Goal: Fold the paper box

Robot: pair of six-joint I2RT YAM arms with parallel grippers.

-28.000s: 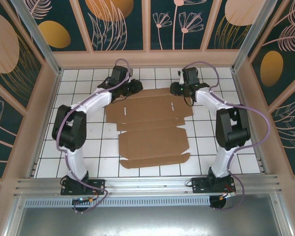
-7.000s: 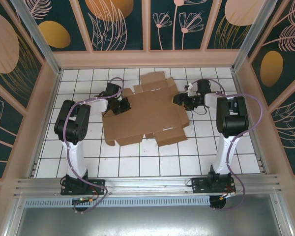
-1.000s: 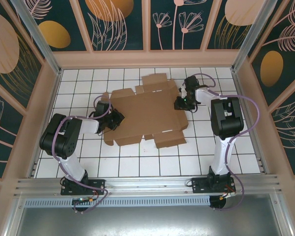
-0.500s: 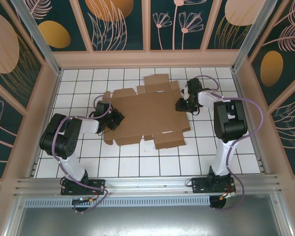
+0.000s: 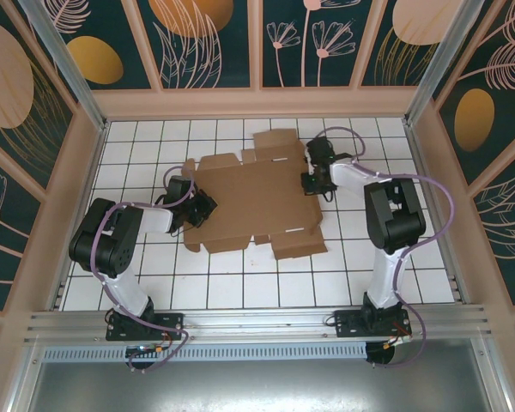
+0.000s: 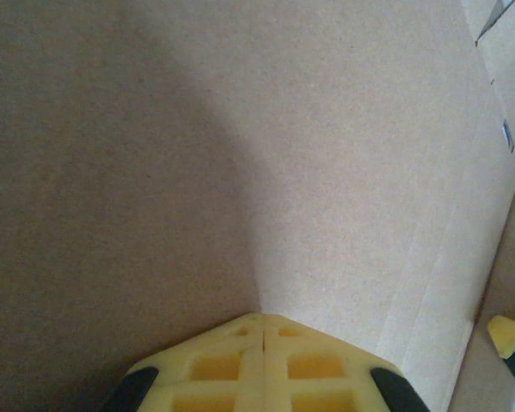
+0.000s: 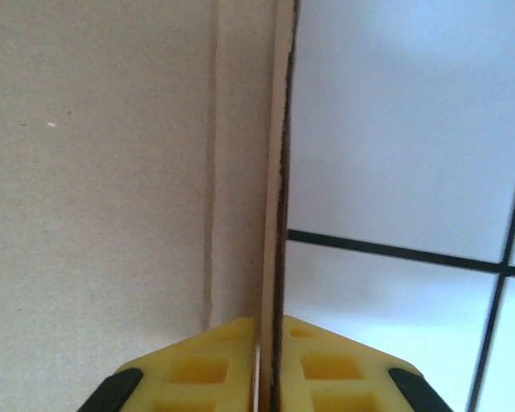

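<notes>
The paper box (image 5: 253,193) is a brown cardboard sheet with flaps and slots, lying mostly flat on the white tiled floor (image 5: 266,279). My left gripper (image 5: 197,209) sits at its left edge. In the left wrist view the yellow fingers (image 6: 232,365) of the left gripper (image 6: 264,316) are pressed together, tips against the paper box (image 6: 369,172) where a shaded part meets a lit part. My right gripper (image 5: 311,182) is at the box's right edge. The right wrist view shows the right gripper (image 7: 270,319) shut on the thin edge of the paper box (image 7: 112,172), which stands upright between its pads.
A raised beige wall (image 5: 257,103) rings the tiled floor on the back and both sides. A metal rail (image 5: 257,322) with the arm bases runs along the front. White tiles with black grout (image 7: 395,253) lie right of the gripped edge.
The right gripper has closed on the box's right edge and has moved a little toward the front. The box has shifted toward the back. The left gripper has moved down to the box's left edge.
</notes>
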